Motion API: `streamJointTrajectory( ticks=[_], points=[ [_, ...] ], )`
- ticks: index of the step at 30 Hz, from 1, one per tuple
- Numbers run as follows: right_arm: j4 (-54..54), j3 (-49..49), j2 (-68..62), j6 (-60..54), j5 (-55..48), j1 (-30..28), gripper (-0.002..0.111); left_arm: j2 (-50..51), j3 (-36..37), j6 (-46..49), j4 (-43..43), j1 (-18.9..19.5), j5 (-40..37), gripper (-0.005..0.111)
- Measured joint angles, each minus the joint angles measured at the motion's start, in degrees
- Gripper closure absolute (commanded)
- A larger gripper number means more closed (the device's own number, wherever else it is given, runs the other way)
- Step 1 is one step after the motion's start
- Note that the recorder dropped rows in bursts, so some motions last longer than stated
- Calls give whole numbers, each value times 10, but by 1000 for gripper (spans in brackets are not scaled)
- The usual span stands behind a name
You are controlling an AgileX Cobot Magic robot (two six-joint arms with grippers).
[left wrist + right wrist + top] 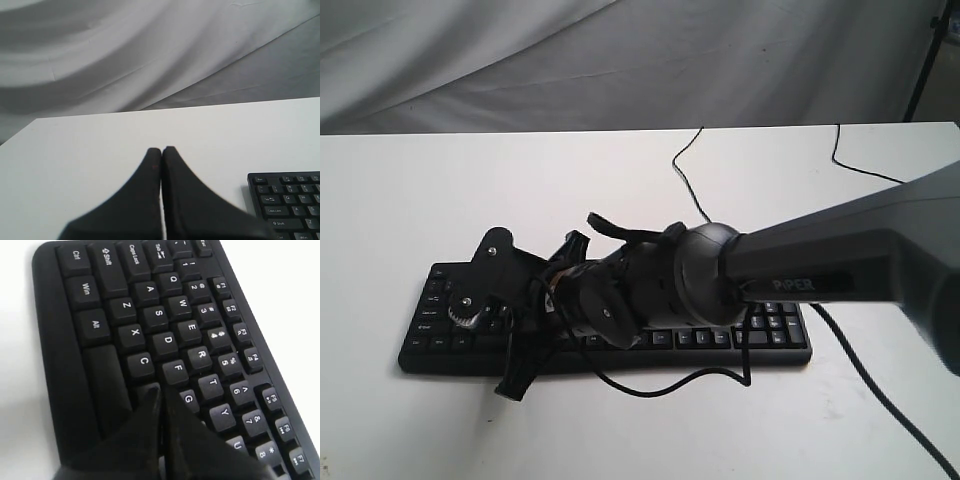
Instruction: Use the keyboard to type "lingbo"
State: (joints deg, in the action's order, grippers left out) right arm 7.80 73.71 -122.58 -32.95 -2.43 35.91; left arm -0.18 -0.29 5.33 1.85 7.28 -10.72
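Lying near the middle of the white table [400, 190], the keyboard [775, 335] runs lengthwise across the scene, its left half largely hidden under the right arm [840, 250], which reaches over it from the right. The right gripper [161, 392] has its fingers pressed together, the tips over the bottom letter row just past the C key; whether they touch a key cannot be told. The left gripper [161, 150], its fingers likewise together, hangs over bare table beside the keyboard's end. Farther back, the thin black cable [685, 170] trails toward the grey cloth backdrop [520, 60].
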Motion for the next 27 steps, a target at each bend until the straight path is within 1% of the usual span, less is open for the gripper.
streamJointTrajectory(
  ticks=[6,27],
  points=[
    [0,0,-18,0,15,0,108,0,0,0,0,0,0,106],
    [0,0,-23,1,24,0,108,0,0,0,0,0,0,106]
  ],
)
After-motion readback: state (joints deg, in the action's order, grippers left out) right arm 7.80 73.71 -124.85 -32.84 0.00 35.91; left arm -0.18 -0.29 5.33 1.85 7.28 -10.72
